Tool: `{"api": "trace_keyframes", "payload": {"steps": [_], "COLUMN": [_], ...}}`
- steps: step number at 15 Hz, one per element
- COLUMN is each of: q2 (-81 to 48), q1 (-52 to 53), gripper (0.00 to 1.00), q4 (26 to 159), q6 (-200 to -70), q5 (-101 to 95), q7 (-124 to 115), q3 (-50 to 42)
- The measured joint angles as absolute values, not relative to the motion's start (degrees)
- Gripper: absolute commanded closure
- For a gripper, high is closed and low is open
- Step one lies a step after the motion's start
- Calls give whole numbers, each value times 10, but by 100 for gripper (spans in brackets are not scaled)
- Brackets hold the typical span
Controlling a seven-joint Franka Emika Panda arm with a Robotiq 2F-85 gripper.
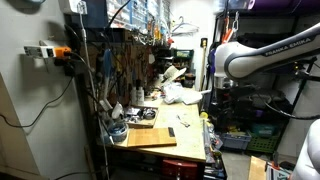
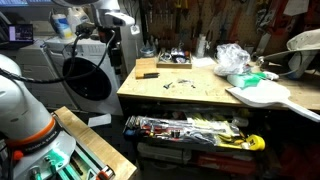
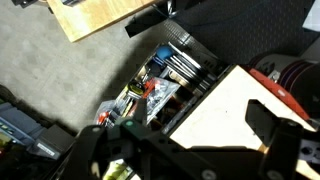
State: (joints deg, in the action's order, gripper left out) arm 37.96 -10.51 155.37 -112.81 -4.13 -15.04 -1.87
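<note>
My gripper (image 3: 190, 150) is open and empty; its two dark fingers frame the bottom of the wrist view. It hangs in the air off the end of a wooden workbench (image 2: 200, 92), above the bench's corner (image 3: 225, 105) and an open drawer of tools (image 3: 165, 80). In both exterior views the gripper (image 2: 114, 60) (image 1: 214, 97) is clear of the bench top and touches nothing. The nearest thing on the bench is a small black block (image 2: 147, 73).
On the bench are a crumpled plastic bag (image 2: 232, 58), a white guitar-shaped board (image 2: 262, 94), small parts (image 2: 180, 84) and a wooden board (image 1: 155, 136). A tool pegboard (image 1: 125, 60) stands behind. A white machine with a round door (image 2: 82, 70) stands beside the arm.
</note>
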Motion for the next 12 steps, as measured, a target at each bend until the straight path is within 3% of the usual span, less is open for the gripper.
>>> {"api": "trace_keyframes", "payload": {"steps": [6, 12], "q2": [194, 40], "q1": [-122, -116], "gripper": [0, 0], "q4": [1486, 1388], "q6": [-1321, -1406], "q5": [-32, -4], "q7": [-327, -440], "q3": [-3, -3]}}
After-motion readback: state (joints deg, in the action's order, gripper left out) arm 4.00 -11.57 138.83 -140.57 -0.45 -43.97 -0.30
